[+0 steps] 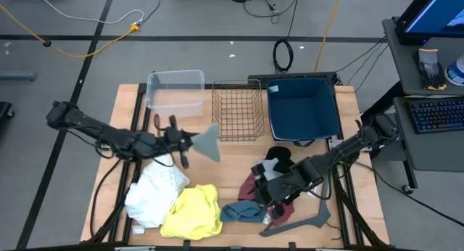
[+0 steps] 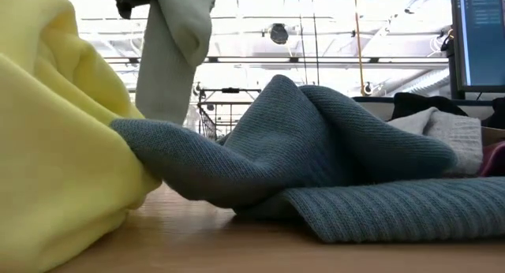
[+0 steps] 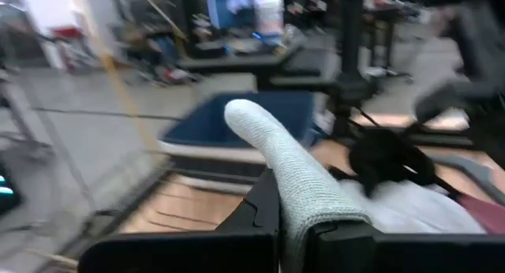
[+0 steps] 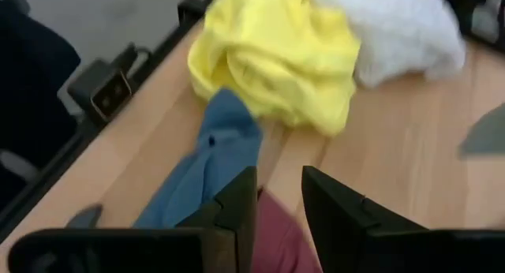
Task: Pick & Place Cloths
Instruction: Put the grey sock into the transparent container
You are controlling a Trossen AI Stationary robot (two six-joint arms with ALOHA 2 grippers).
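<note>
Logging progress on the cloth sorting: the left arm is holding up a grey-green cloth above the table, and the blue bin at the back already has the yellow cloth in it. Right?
Not quite. The left gripper does hold the grey-green cloth up, but the blue bin is empty in the high view. The yellow cloth still lies on the table's front edge, beside the white cloth.
</note>
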